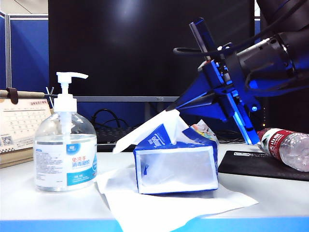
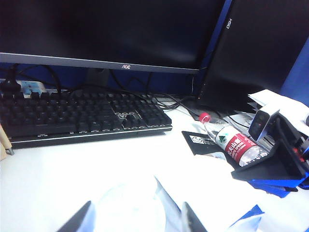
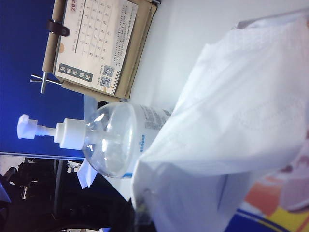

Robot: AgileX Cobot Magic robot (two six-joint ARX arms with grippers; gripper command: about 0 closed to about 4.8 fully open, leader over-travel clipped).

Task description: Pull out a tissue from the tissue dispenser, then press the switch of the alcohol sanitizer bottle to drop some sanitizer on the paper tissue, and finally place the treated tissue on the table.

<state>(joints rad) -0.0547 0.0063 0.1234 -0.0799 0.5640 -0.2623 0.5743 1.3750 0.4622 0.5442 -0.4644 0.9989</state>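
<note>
On the white table (image 1: pixel 29 203), toward the lower left of the exterior view, stands the alcohol sanitizer bottle (image 1: pixel 66 154), upright, its white switch (image 1: pixel 67 79) on top with the nozzle pointing right. Just right of it, at the centre of the frame, lies the blue tissue dispenser (image 1: pixel 176 164), its pale end panel facing the camera, resting on a larger white paper sheet (image 1: pixel 169 208) that spreads to the table's blue front edge. The tissue (image 1: pixel 149 128) rises out of the top of the pack and slants up toward the right gripper (image 1: pixel 181 107), which reaches down from the upper right on its black and blue arm; its fingers are closed, and their tips meet the tissue's upper end, so it looks pinched between them, though the contact itself is hard to see. In the right wrist view the tissue (image 3: pixel 241 121) fills the right half of the frame, with the sanitizer bottle (image 3: pixel 120 140) and its pump (image 3: pixel 43 133) behind it and a desk calendar (image 3: pixel 94 43) at the upper left. The left gripper (image 2: pixel 137 217) shows only at the bottom edge of its own wrist view, its two dark fingers (image 2: pixel 77 222) standing wide apart and holding nothing. Beyond it are a black keyboard (image 2: pixel 82 116), a monitor (image 2: pixel 106 34), a red-labelled water bottle (image 2: pixel 231 142) lying on a black mat (image 2: pixel 203 142), and the right arm at the right edge.
</note>
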